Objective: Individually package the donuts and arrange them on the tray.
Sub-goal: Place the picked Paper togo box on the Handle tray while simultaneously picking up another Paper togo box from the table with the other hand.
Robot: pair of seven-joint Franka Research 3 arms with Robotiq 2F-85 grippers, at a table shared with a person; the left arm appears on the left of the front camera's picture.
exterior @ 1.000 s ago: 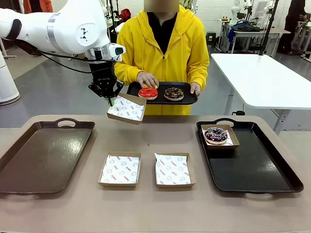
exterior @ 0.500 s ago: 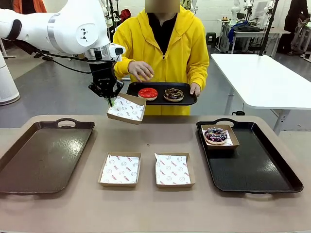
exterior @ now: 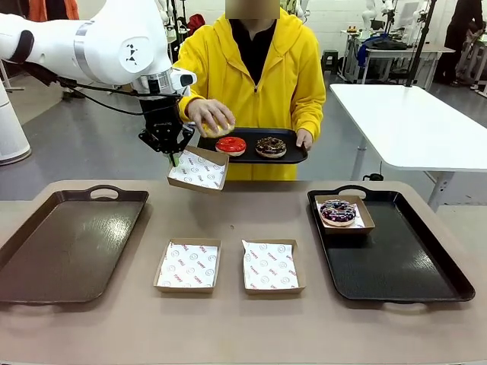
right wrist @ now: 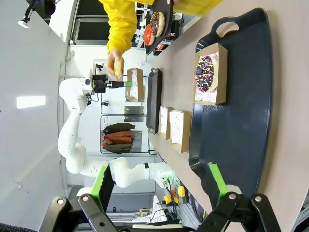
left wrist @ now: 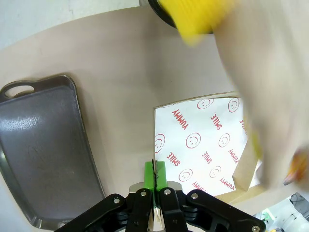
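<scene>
My left gripper (exterior: 174, 157) is shut on the left edge of a paper-lined cardboard box (exterior: 198, 169), holding it in the air in front of the person. In the left wrist view the green fingertips (left wrist: 149, 175) pinch the box wall, with the box (left wrist: 203, 145) beyond them. The person's hand holds the yellow donut (exterior: 222, 128) just above that box. Their other hand carries a small black tray (exterior: 293, 157) with the red donut (exterior: 230, 144) and the chocolate donut (exterior: 272, 147). The purple donut (exterior: 338, 211) sits boxed on the black tray (exterior: 396, 266). My right gripper (right wrist: 159, 186) is held open off to the side of that tray (right wrist: 241, 121).
Two empty paper-lined boxes (exterior: 188, 265) (exterior: 272, 265) lie side by side at the middle of the table. A brown tray (exterior: 68, 243) lies bare on the left. The black tray has free room in front of the boxed donut.
The person's hand has lifted the yellow donut off the small tray and brought it left over the held box. Neither arm has moved.
</scene>
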